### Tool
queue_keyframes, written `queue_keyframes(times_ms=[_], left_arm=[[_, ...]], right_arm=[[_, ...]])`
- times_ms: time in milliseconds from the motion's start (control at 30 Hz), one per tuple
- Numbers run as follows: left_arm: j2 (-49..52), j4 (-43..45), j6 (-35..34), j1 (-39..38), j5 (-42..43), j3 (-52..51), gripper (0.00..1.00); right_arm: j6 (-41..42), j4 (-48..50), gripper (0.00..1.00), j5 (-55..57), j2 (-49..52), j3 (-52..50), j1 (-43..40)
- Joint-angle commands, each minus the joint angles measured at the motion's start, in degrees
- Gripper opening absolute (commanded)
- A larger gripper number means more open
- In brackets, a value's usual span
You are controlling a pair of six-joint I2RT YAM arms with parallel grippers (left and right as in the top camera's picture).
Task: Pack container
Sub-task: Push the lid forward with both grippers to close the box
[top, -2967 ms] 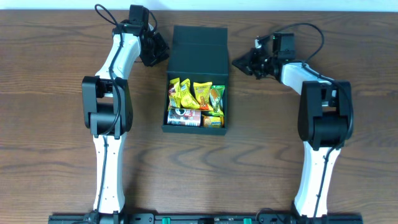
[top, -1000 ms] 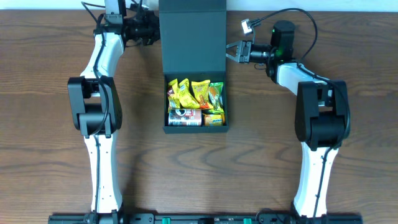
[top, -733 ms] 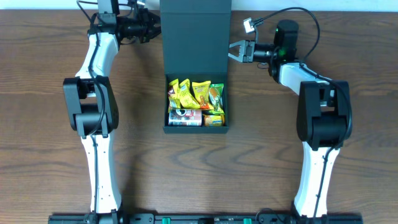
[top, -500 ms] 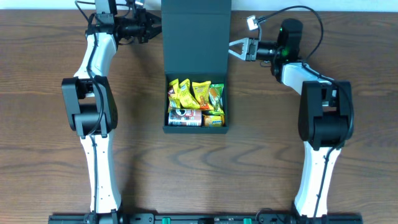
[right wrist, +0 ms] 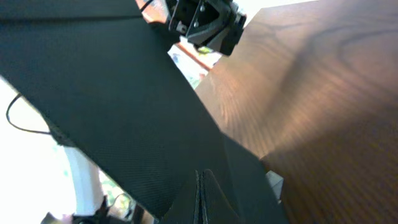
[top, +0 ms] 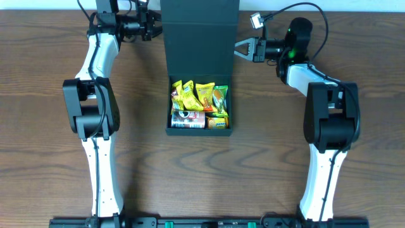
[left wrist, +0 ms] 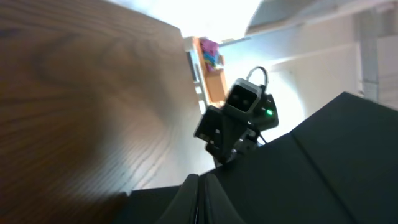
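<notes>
The dark teal container (top: pixel 199 132) sits mid-table, its flap lid (top: pixel 199 44) raised and standing toward the camera. Inside lie yellow and green snack packets (top: pixel 197 95) and a small can (top: pixel 187 118). My left gripper (top: pixel 154 28) is shut, its tips at the lid's left edge. My right gripper (top: pixel 238 46) is shut at the lid's right edge. In the left wrist view the shut gripper (left wrist: pixel 202 194) rests against the dark lid (left wrist: pixel 323 174). In the right wrist view the shut gripper (right wrist: pixel 200 193) lies against the lid (right wrist: pixel 112 81). Nothing shows between either pair of fingers.
Brown wooden table (top: pixel 50 126) surrounds the box. A white wall strip runs along the table's far edge (top: pixel 354 5). The right arm's cable (top: pixel 278 12) loops near the lid's upper right corner. Each wrist view shows the opposite gripper beyond the lid.
The lid has swung higher, looking larger from above. Both shut grippers have moved with it toward the table's far edge.
</notes>
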Motion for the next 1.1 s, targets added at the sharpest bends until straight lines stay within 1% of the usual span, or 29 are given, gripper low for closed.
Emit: queue_keyframes(times_ms=[0, 100, 267, 367, 500, 667, 767, 1067], left_arm=[[1.01, 0.55, -0.04, 0.04, 3.54, 0.13, 0.09], [1.01, 0.59, -0.04, 0.00, 3.52, 0.13, 0.13], [1.01, 0.57, -0.09, -0.13, 3.54, 0.13, 0.14], [1.01, 0.59, -1.90, -0.61, 3.54, 0.13, 0.12], [1.01, 0.59, -4.83, -1.44, 3.54, 0.15, 0.06], [1.01, 0.59, -9.92, -2.84, 3.54, 0.15, 0.06], [0.90, 0.59, -12.26, -3.26, 3.54, 0.15, 0.06], [0.24, 0.61, -12.26, -3.34, 3.54, 0.15, 0.06]], right_arm=[[1.81, 0.22, 0.02, -3.80, 0.50, 0.72, -0.09], [1.84, 0.39, 0.02, -3.78, 0.50, 0.72, -0.09], [2.54, 0.39, 0.02, -3.78, 0.50, 0.72, -0.09], [4.48, 0.96, 0.02, -3.80, 0.50, 0.72, 0.02], [11.91, 6.47, 0.01, -3.78, 0.50, 0.72, 0.33], [26.03, 18.21, 0.02, -3.78, 0.50, 0.72, 0.39], [32.52, 23.15, 0.02, -3.78, 0.50, 0.72, 0.39], [42.07, 31.10, 0.02, -3.78, 0.50, 0.72, 0.68]])
